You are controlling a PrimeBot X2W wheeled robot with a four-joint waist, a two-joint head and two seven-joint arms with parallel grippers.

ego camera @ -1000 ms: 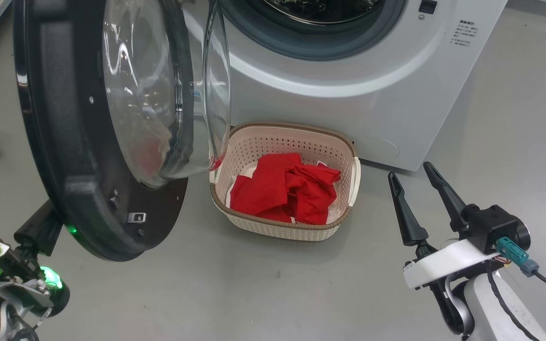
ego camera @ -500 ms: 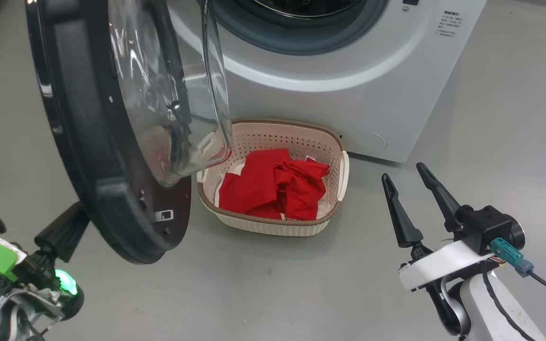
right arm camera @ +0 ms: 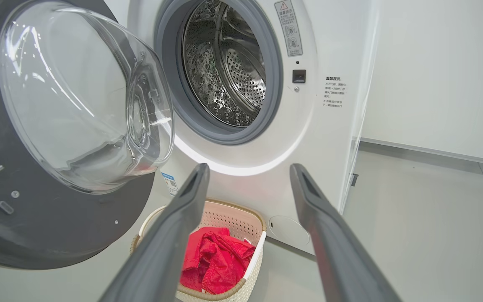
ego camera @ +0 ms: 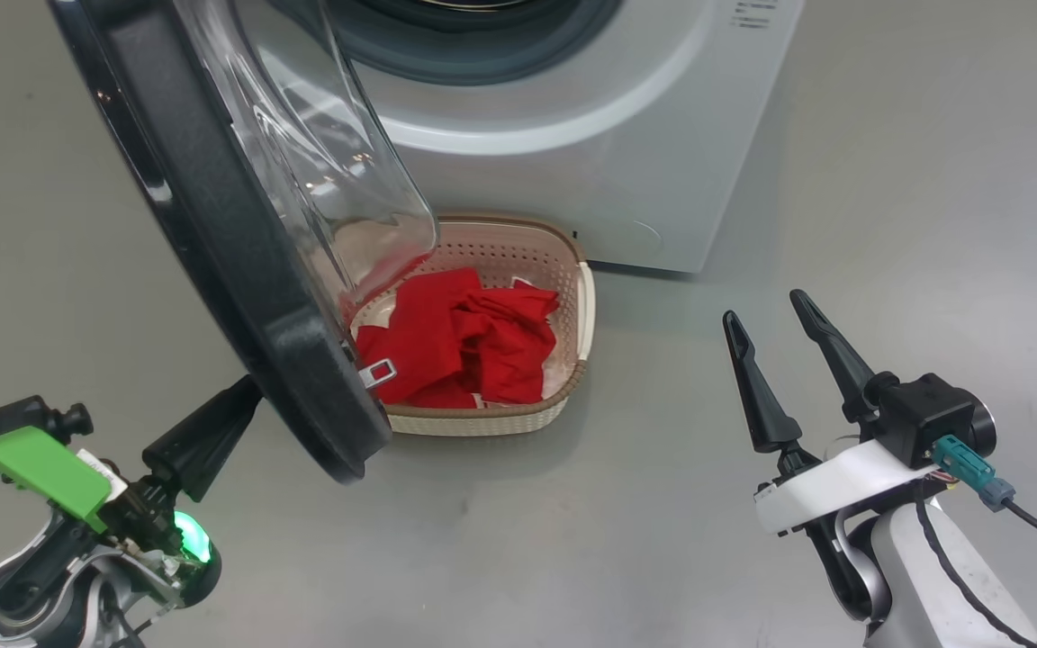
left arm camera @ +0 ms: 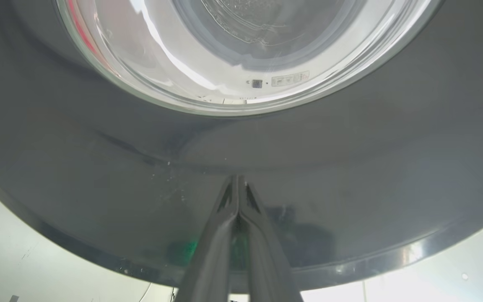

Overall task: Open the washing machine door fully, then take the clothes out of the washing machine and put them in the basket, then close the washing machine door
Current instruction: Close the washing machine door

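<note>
One basket [ego camera: 482, 421], one door [ego camera: 239, 270].

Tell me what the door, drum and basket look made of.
Door: black ring, likely plastic, glossy, with sharp reflections; its window is clear, glass or clear plastic, with bright glints. Drum: shiny metal, probably stainless steel, dimpled and perforated. Basket: matte cream plastic by its punched holes, with a brown woven-look rim, probably moulded too.

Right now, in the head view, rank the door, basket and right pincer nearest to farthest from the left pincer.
1. washing machine door, at the left pincer's tip.
2. basket, on the floor past the door.
3. right pincer, far right.
</note>
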